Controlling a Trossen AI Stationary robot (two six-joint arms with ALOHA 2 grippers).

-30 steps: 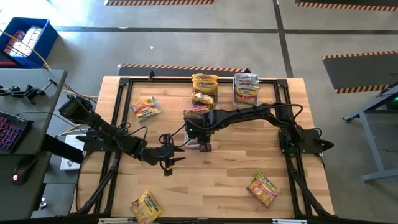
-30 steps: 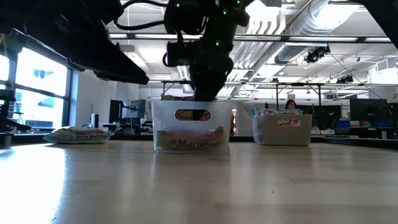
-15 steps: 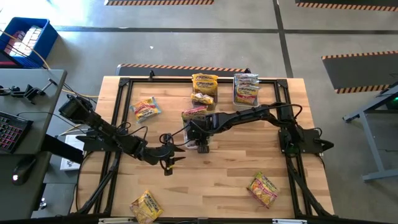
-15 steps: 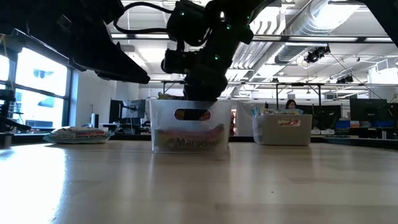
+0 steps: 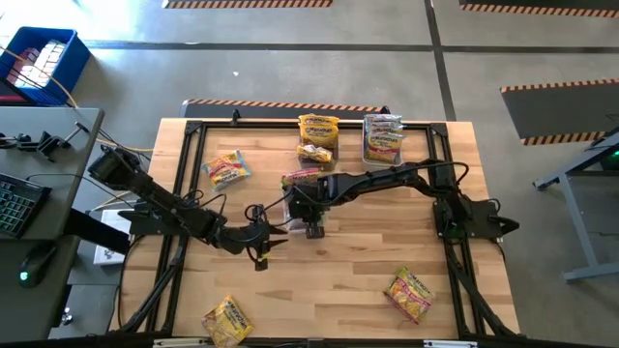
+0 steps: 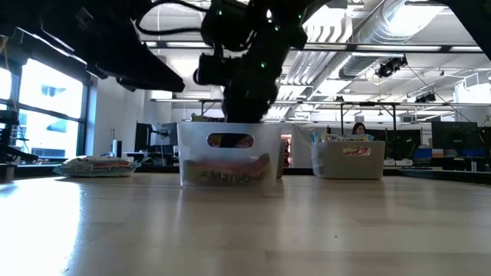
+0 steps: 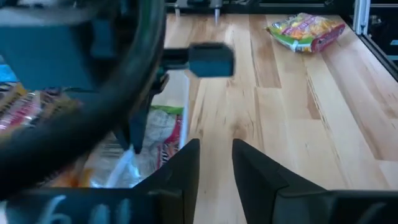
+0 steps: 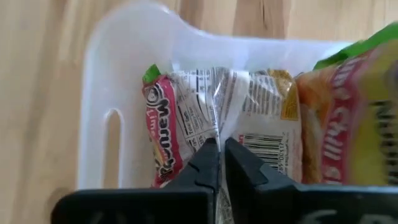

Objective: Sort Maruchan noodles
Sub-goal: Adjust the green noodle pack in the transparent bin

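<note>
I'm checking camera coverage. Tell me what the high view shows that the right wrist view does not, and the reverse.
Only the high view shows the loose packets on the table, such as the one near the front right, and the left end effector beside the bin. Only the right wrist view shows the right end effector shut on a packet's printed seam inside the clear bin. Both show the wooden table and packets in that bin.

Glossy crinkly plastic noodle packets (image 8: 205,118) (translucent plastic bin (image 8: 118,74)), matt wooden table (image 5: 358,280).
</note>
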